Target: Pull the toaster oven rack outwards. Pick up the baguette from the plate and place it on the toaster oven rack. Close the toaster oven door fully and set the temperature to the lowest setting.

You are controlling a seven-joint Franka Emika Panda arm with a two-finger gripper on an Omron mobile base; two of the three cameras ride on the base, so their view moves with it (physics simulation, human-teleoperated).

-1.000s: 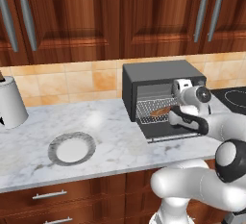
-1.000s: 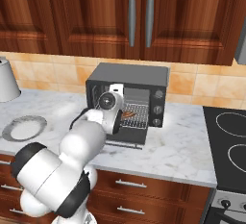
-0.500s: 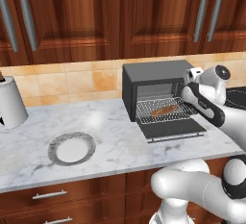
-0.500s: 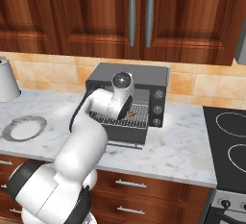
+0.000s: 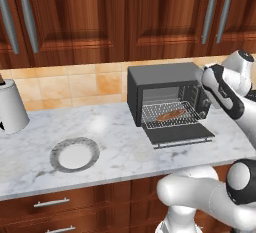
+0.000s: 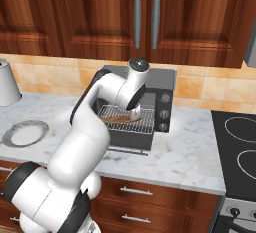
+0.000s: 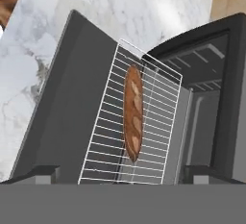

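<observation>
Right now the gripper [image 7: 122, 172] hangs just out in front of the toaster oven [image 5: 167, 97], its two dark fingertips [image 7: 43, 172] spread wide apart with nothing between them. From the hand view, they sit at either side of the pulled-out rack without touching it.

Nearest on the marble counter [image 5: 120, 147], off to the left, the plate [image 5: 74, 154] lies bare, with its white centre and speckled grey rim. It is well apart from the oven.

Further back, the toaster oven door [image 5: 179, 133] is dropped flat, lying level on the counter in front of the cavity, the thin bar handle along its front edge. Above it the toaster oven rack [image 5: 172, 115] is drawn part of the way out over the door. The baguette [image 5: 170, 115] lies along the wire mesh, roughly in the middle of it, lengthwise across the oven's width. In the hand view the same loaf [image 7: 133, 118] runs down the middle of the rack [image 7: 103, 136], clear of its edges.

From the right side, the oven's knob panel [image 6: 163, 112] shows on the right of the opening, three small round knobs one above another.

At the far left of the counter stands a white canister [image 5: 11, 108], against the tan tiled backsplash [image 5: 75, 84]. Dark wooden cabinets [image 5: 100, 17] hang above everything.
</observation>
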